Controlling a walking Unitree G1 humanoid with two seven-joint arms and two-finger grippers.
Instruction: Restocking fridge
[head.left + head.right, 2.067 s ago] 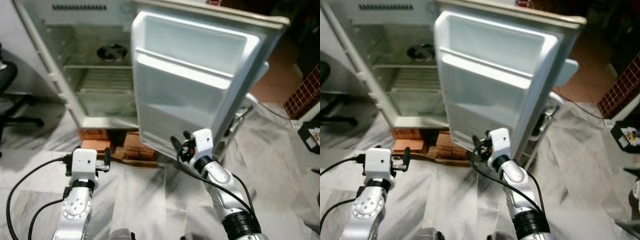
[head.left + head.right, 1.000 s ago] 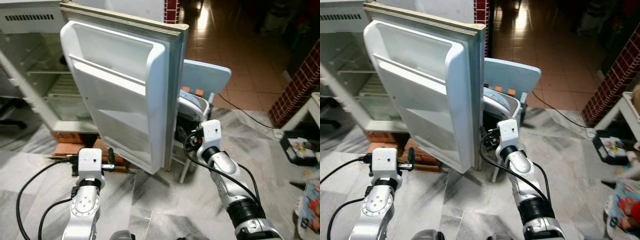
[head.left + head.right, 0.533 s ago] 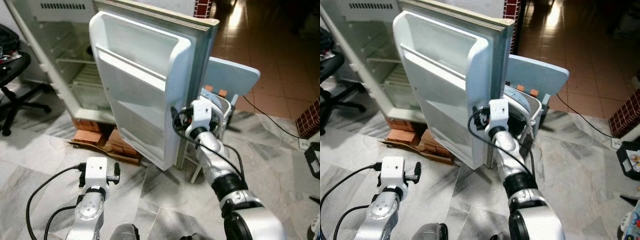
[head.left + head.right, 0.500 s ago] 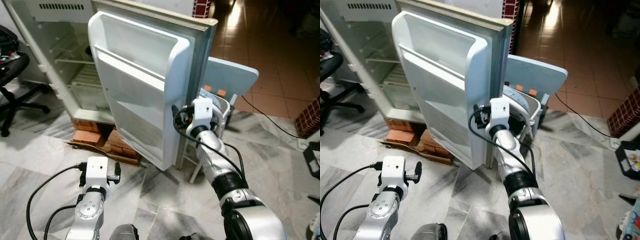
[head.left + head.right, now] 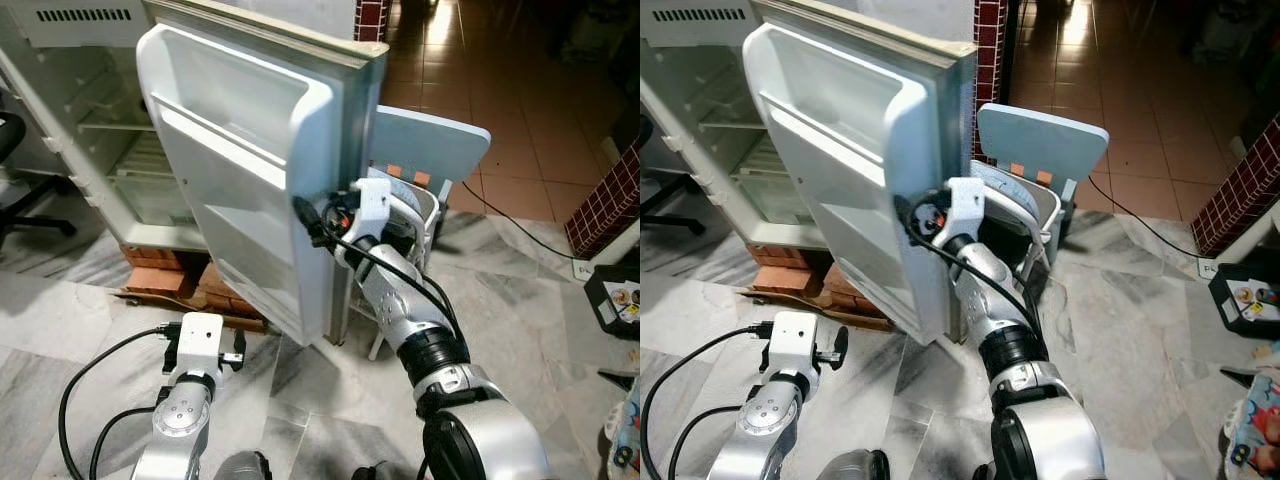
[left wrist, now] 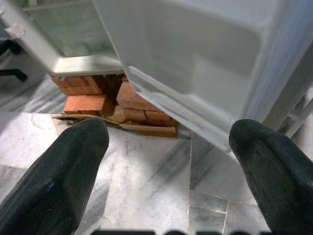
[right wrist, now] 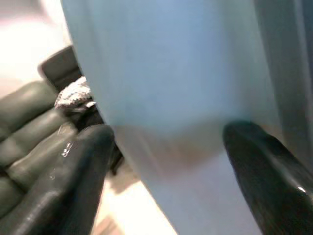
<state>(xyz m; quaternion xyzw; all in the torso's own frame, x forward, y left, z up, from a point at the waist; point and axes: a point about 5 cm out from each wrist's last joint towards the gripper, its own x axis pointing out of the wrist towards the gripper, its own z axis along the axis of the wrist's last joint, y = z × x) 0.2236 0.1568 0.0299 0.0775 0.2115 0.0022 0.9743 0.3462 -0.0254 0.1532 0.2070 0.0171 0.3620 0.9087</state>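
The fridge (image 5: 90, 130) stands on a stack of bricks (image 5: 175, 275) with its door (image 5: 250, 170) swung wide open. The door's inner bins appear bare; a dark item, now mostly hidden by the door, sits on the upper shelf inside.

Right claw (image 5: 318, 222): raised to the door's free edge, at roughly mid-height of the door. In the right wrist view its two fingers (image 7: 73, 171) are spread, with the door edge lying between them. They straddle the edge and are not clamped on it. State: released.

Left claw (image 6: 166, 161): low, near the floor in front of the bricks, fingers spread wide apart, holding nothing. State: released. The arm appears idle.

Behind the door, on the side away from the fridge, stands a pale blue chair (image 5: 430, 150) with a basket-like container (image 5: 405, 215) just beside it. The container's contents cannot be made out.

Handling assessment:
- The door is rigid and fairly heavy, and pivots on its hinge only. Apply force along its swing arc.
- Its moulded plastic face is smooth and likely slippery. The free edge, far from the hinge, gives the best leverage.
- The inner bins are thin plastic; avoid loading them.
- The fridge rests on loose bricks, so a hard push could rock it.
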